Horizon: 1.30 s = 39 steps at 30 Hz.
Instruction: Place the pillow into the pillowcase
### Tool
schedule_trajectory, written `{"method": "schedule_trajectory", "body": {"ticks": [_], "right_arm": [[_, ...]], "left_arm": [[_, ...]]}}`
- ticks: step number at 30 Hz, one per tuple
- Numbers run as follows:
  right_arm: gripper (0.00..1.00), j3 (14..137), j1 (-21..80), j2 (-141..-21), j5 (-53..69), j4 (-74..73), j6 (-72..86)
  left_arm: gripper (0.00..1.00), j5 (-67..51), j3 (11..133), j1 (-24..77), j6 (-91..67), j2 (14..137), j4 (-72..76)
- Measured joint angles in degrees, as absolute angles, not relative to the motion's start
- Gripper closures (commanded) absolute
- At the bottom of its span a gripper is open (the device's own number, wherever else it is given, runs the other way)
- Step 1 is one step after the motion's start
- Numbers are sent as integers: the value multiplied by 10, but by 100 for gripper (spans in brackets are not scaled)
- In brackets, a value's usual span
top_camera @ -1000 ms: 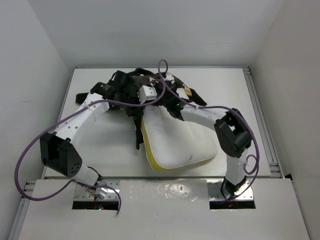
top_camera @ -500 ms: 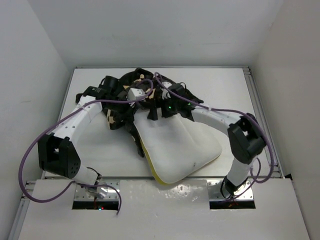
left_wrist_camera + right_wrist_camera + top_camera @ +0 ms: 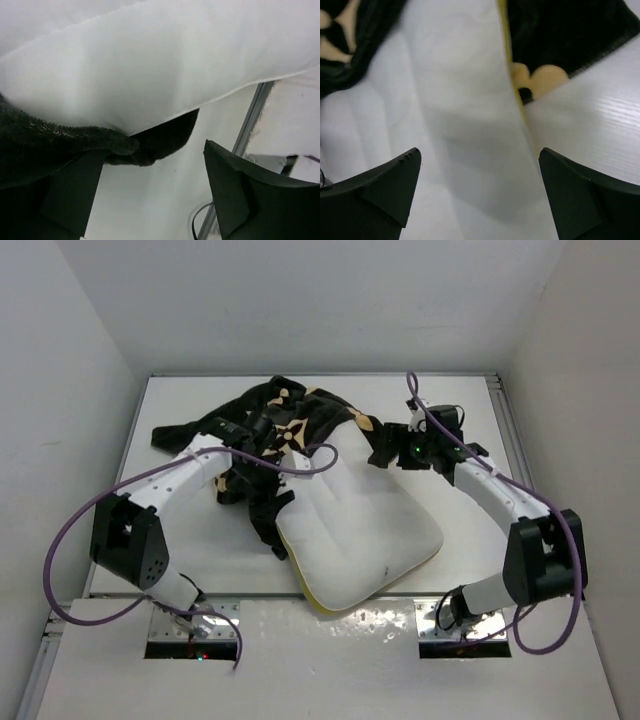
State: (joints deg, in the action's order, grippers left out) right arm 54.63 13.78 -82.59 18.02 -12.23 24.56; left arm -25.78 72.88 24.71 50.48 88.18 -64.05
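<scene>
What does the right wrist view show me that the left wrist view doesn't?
Only the right wrist view: the yellow piping along the pillow, and a tan flower motif on the pillowcase beside it.

Only the left wrist view: a plain black pillowcase hem at the pillow's bulging side, a metal rail and a cable.

Both: white pillow, black pillowcase fabric, and an open end effector with nothing between its fingers, the right end effector and the left end effector.
</scene>
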Motion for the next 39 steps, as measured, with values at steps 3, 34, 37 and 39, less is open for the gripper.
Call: {"method": "schedule_trajectory", "body": {"ticks": [3,34,37,39], "right_arm": [[1,541,118,-855,164,-122,263],[100,516,190,-979,218,25,307],[100,514,193,-978,221,31,321],[100,514,195,-976,221,35,331]], "left_arm": [[7,-241,796,253,505,911,-664],[100,-120,1050,298,167,1227,-288],[100,-160,1071,296,183,1227,-327],[100,-191,1096,297,201,1227,-359]]}}
